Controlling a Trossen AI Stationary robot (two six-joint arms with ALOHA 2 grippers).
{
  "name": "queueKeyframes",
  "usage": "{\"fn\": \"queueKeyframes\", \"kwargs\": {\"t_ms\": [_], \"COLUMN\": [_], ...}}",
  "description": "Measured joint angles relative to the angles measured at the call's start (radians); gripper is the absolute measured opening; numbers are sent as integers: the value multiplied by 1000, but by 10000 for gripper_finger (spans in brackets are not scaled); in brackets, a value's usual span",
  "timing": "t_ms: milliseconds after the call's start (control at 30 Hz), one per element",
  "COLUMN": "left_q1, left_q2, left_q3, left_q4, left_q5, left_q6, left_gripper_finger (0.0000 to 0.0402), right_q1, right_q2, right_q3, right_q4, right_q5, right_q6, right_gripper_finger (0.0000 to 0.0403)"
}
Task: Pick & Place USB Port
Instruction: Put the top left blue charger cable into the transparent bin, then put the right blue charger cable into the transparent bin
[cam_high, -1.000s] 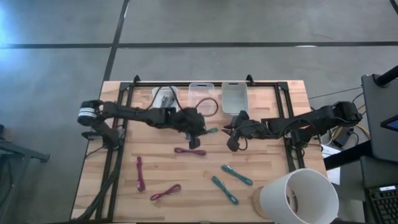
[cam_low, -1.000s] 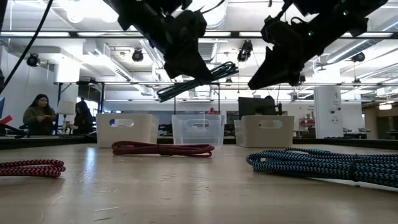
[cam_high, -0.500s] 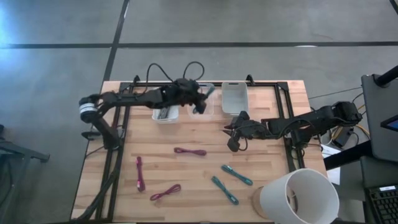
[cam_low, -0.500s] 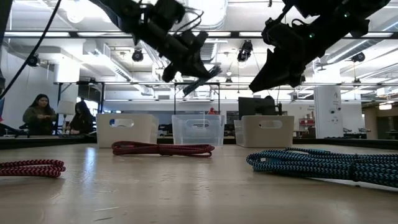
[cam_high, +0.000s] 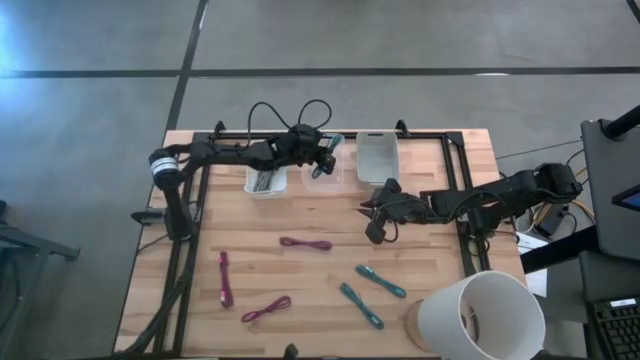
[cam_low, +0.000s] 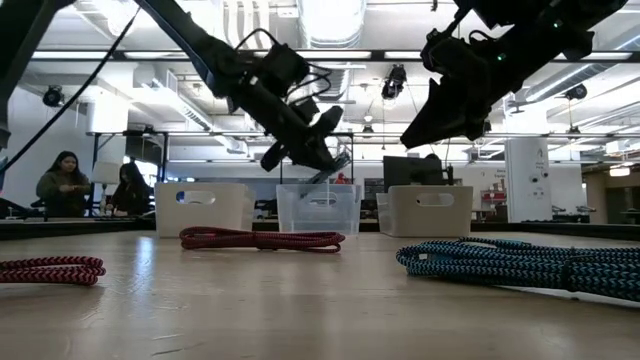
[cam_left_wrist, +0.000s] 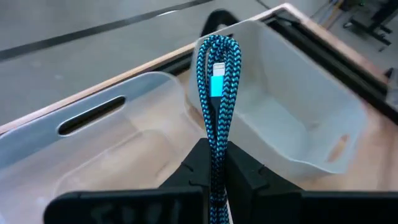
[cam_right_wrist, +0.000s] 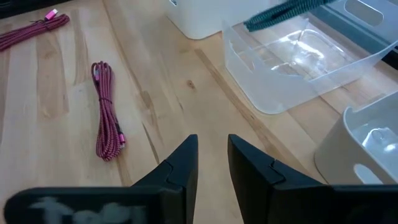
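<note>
On the wooden surface (cam_high: 300, 290), three magenta cables (cam_high: 306, 243) and two teal cables (cam_high: 380, 281) are left to pick, while the white bin (cam_high: 264, 183) at the far edge already holds something dark, so the sorting looks well short of done. The left arm reaches across to the far edge, its left end effector (cam_high: 322, 156) clamped tight on a folded blue braided USB cable (cam_left_wrist: 216, 106) and poised over the clear bin (cam_high: 324, 172), the cable hanging above it, not yet dropped. The right arm waits stretched well above mid-surface, its right end effector (cam_right_wrist: 211, 165) holding nothing, fingers slightly parted.
</note>
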Motion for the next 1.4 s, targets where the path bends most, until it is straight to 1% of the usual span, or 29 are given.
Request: {"fn": "queueKeyframes", "kwargs": {"t_ms": [133, 467, 633, 900, 1133, 1400], "left_q1": [9, 10, 10, 10, 10, 10], "left_q2": [27, 77, 100, 143, 143, 142], "left_q3": [0, 0, 0, 2, 5, 14], "left_q4": [7, -7, -15, -9, -18, -23], "left_q5": [-42, -42, -52, -56, -56, -57], "left_q6": [-2, -48, -56, -64, -56, -56], "left_gripper_finger": [26, 27, 37, 36, 48, 78], "right_q1": [0, 0, 0, 0, 0, 0], "right_q2": [0, 0, 0, 0, 0, 0], "right_q3": [0, 0, 0, 0, 0, 0], "right_q4": [0, 2, 4, 4, 5, 7], "right_q5": [0, 2, 2, 2, 2, 2], "right_q6": [0, 0, 0, 0, 0, 0], "right_gripper_finger": [86, 73, 78, 86, 77, 76]}}
